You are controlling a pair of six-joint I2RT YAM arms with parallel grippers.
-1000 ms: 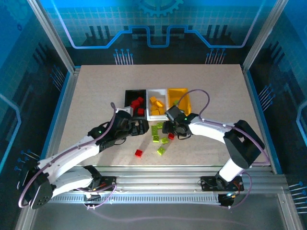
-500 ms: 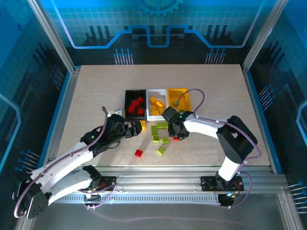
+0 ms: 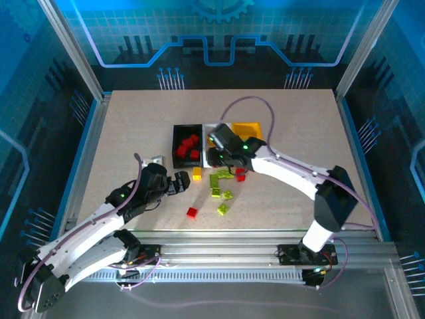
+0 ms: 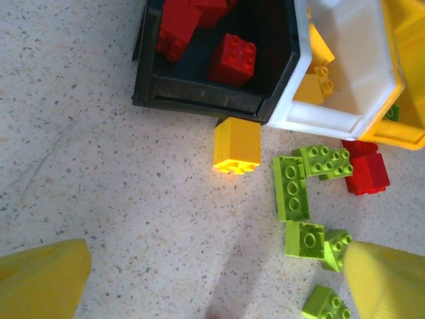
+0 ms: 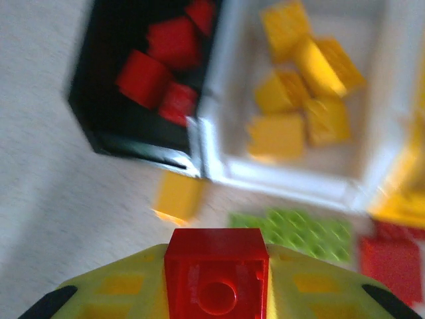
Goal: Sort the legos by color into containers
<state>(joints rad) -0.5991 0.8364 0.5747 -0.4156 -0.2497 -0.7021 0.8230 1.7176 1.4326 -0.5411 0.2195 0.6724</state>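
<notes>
Bins stand side by side in the middle of the speckled table (image 3: 133,126): a small black plastic bin (image 3: 175,143), a small white plastic bin (image 4: 325,121) and a small yellow plastic bin (image 3: 249,127). Little red plastic bricks (image 4: 232,58) lie in the black bin. Little yellow-orange plastic bricks (image 5: 305,86) lie in the white bin. The right gripper (image 3: 214,156) hangs over the near edge of the black and white bins. Its yellow fingers (image 5: 119,292) are squeezed on one red plastic brick (image 5: 216,266), which is up in the air. The left gripper (image 3: 188,181) is low over the table, near the front of the black bin. Its two yellow fingers (image 4: 40,279) are wide apart, and they hold nothing. One yellow-orange brick (image 4: 236,146) lies on the table just beside the black bin's front wall. To its right is a bunch of lime green plastic bricks (image 4: 291,189), close together. A red brick (image 4: 365,171) lies just beside them, near the front of the yellow bin. One more small red brick (image 3: 192,212) lies by itself nearer the arms, well apart from the bins. A green brick (image 3: 222,209) lies near it, on the right.
</notes>
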